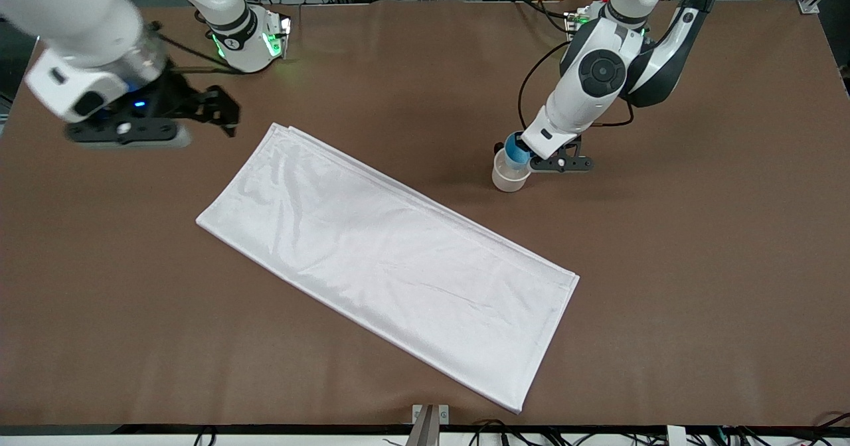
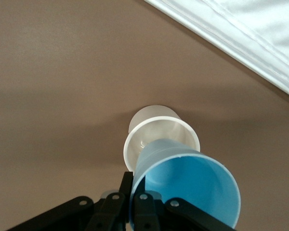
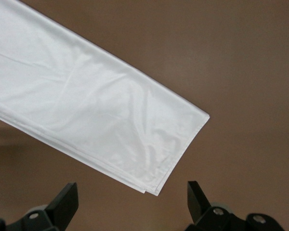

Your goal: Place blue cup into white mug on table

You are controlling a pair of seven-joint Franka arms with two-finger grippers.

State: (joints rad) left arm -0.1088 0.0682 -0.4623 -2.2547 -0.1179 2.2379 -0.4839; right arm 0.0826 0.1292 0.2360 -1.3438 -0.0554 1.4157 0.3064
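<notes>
**Cup tilted over the mug, ready to drop in**

The white cloth (image 1: 392, 260) is lying nearest the camera, spread slantwise across the middle of the tabletop (image 1: 697, 287) and playing no part in the job. Farther from the camera, toward the left arm's end, the mug (image 1: 510, 175) is standing upright with its mouth open, and the cup (image 1: 515, 150) is hanging right over it, tilted, its base dipping toward the mug's rim. In the left wrist view the cup (image 2: 188, 185) is leaning with its narrow end over the mug (image 2: 159, 139); whether the two are touching I cannot tell.

The left hand (image 1: 531, 158) is clamped on the cup's wall at the rim, one finger (image 2: 143, 211) inside and the others outside. That pinch is probably chosen so the base stays free to slide into the mug. The tilt looks like it needs straightening before release, or the cup may catch on the rim.

The right hand (image 1: 216, 111) is moving over bare tabletop at the right arm's end, just off the cloth's corner (image 3: 159, 187), its fingers (image 3: 65, 202) spread wide apart and holding nothing.
</notes>
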